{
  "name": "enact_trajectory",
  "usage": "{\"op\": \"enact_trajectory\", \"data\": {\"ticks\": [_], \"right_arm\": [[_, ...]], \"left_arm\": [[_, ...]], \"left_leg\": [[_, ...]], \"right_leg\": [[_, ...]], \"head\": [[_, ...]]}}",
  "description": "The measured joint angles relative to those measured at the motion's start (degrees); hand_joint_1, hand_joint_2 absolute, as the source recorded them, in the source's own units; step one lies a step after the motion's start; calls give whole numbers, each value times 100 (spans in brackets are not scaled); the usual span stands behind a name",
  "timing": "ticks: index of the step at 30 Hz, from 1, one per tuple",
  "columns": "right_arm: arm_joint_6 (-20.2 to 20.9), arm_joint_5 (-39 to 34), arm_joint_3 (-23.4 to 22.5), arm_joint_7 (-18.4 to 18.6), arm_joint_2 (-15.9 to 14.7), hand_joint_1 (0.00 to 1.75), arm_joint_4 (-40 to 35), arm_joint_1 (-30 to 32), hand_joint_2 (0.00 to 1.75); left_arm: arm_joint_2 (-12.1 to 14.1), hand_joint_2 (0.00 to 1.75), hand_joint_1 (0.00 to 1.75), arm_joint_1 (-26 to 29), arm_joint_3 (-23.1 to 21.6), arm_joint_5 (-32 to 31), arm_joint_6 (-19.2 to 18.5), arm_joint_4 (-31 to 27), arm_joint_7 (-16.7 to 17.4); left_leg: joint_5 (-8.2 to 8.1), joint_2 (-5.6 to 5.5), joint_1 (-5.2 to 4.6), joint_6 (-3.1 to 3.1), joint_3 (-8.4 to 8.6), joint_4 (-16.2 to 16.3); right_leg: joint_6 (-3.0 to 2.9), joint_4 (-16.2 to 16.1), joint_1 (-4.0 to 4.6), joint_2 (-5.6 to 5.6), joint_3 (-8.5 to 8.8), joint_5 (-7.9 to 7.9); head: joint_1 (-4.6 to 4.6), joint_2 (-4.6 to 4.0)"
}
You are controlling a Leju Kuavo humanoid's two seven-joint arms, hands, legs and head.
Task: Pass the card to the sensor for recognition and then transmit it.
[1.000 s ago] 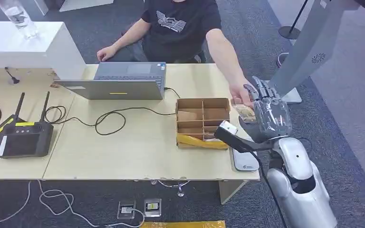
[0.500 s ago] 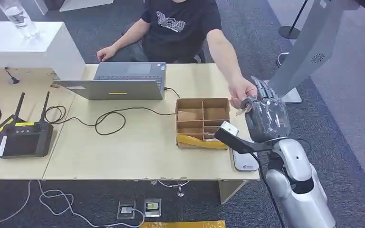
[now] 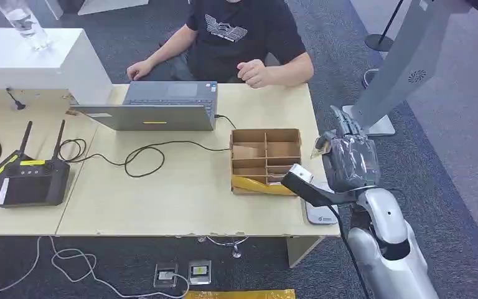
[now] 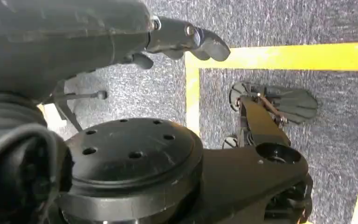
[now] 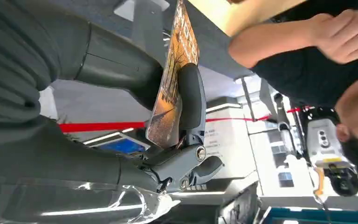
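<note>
The right robot hand (image 3: 347,159) pinches the card (image 5: 175,77) upright between thumb and fingers, just off the counter's (image 3: 180,199) right edge. The white sensor (image 3: 321,212) at the front right corner looks unused; scanning and handover seemingly remain. The left robot hand (image 4: 177,39) hangs, fingers open.

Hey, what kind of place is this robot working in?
Probably an office or lab reception desk: a person sits behind a light wooden desk with an open grey laptop, a divided cardboard box, and grey carpet all around.
</note>
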Motion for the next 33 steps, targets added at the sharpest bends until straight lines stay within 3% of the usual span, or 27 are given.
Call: {"op": "enact_trajectory", "data": {"ticks": [20, 33], "right_arm": [[-68, -31, -616, 127, -155, 175, -31, 719, 175], [-109, -347, -658, -197, -22, 175, 319, 895, 175]], "left_arm": [[22, 0, 0, 5, 2, 90, 0, 2, 41], [24, 0, 0, -1, 2, 15, 0, 2, -92]], "left_leg": [[-2, 7, 0, 0, -1, 0], [-1, 6, 2, -2, -2, -1]], "right_leg": [[0, 0, 0, 2, -3, 0], [0, 0, 2, 2, -2, 0]], "head": [[0, 0], [0, 0]]}}
